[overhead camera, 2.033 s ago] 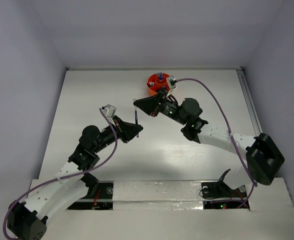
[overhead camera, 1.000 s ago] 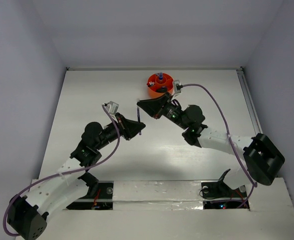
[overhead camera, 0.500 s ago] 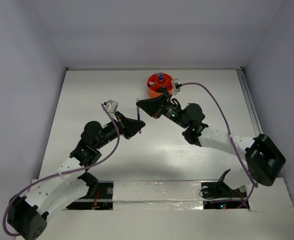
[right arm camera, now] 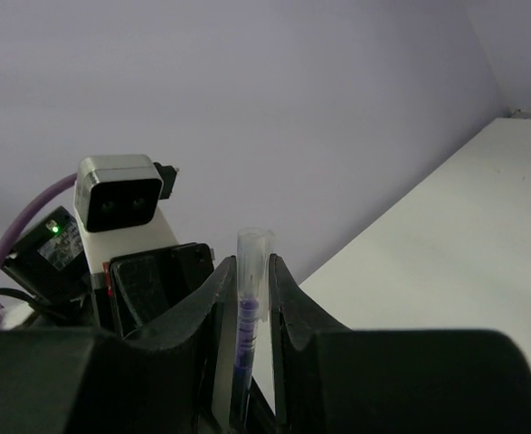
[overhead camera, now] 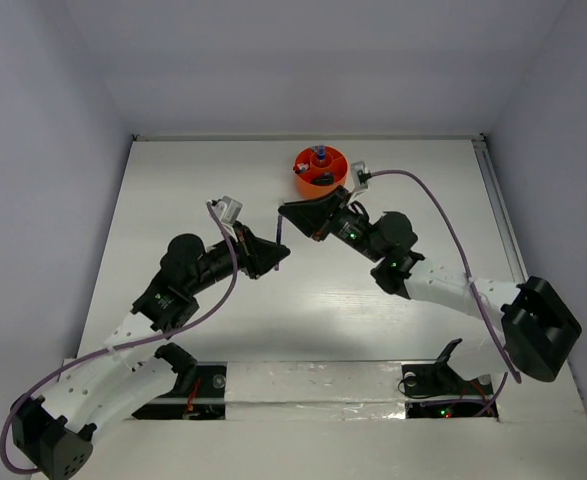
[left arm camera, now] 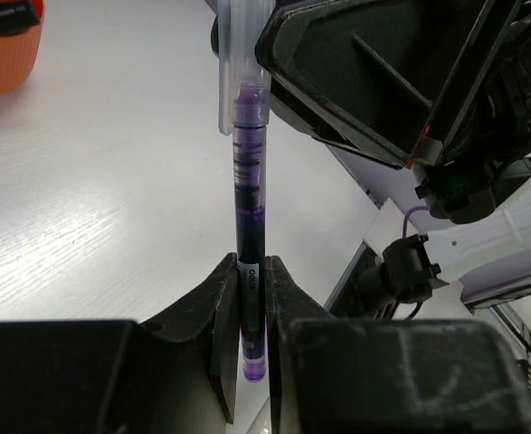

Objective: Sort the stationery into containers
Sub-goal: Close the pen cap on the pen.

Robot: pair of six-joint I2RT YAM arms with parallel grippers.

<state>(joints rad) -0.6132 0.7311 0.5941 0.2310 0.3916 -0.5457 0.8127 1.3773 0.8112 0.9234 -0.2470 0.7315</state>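
Above the white table (overhead camera: 173, 200) a purple pen (left arm camera: 249, 208) bridges both arms — left gripper (left arm camera: 250, 298) clenched on its tail, right gripper (right arm camera: 250, 289) pinching the capped end. If both pull, the cap (left arm camera: 242, 54) may pop off short of the orange tub (overhead camera: 320, 168).

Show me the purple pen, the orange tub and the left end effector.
purple pen (left arm camera: 250, 181): left wrist view, middle of the barrel.
orange tub (left arm camera: 3, 59): left wrist view, ribbed outer wall.
left end effector (left arm camera: 249, 267): left wrist view, between the fingertips clamping the pen.
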